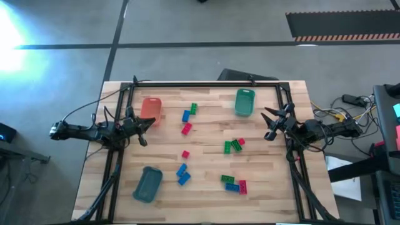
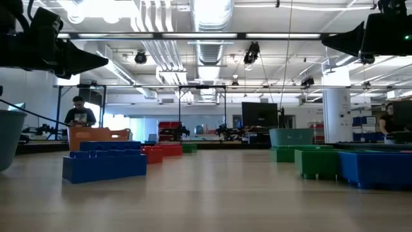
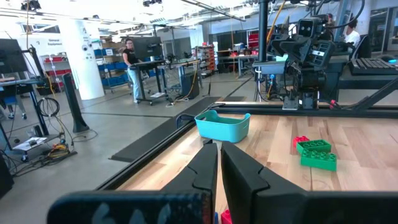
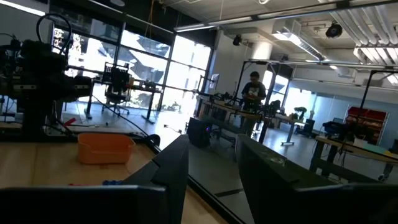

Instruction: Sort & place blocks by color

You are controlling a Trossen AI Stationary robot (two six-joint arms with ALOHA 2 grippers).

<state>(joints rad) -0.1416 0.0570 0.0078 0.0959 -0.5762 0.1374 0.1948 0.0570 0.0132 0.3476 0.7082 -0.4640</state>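
many studded plastic blocks (image 1: pixel 185 128), smooth oblong trays (image 1: pixel 244 102), wooden table (image 1: pixel 206 150)

1. Pale butcher-block wooden table top (image 1: pixel 206 169): jointed strips, smooth, faint satin sheen
2. Small studded plastic blocks (image 1: pixel 182 174) in red, green and blue: hard, moulded, slightly glossy
3. Orange-red oblong plastic tray (image 1: pixel 150 107), green oblong plastic tray (image 1: pixel 244 102) and teal oblong plastic tray (image 1: pixel 148 184): smooth, semi-matt walls
4. Black metal frame rail (image 1: pixel 206 84) along the table edge: matt finish
5. Grey polished floor (image 1: pixel 187 25) around the table: smooth, reflecting window light
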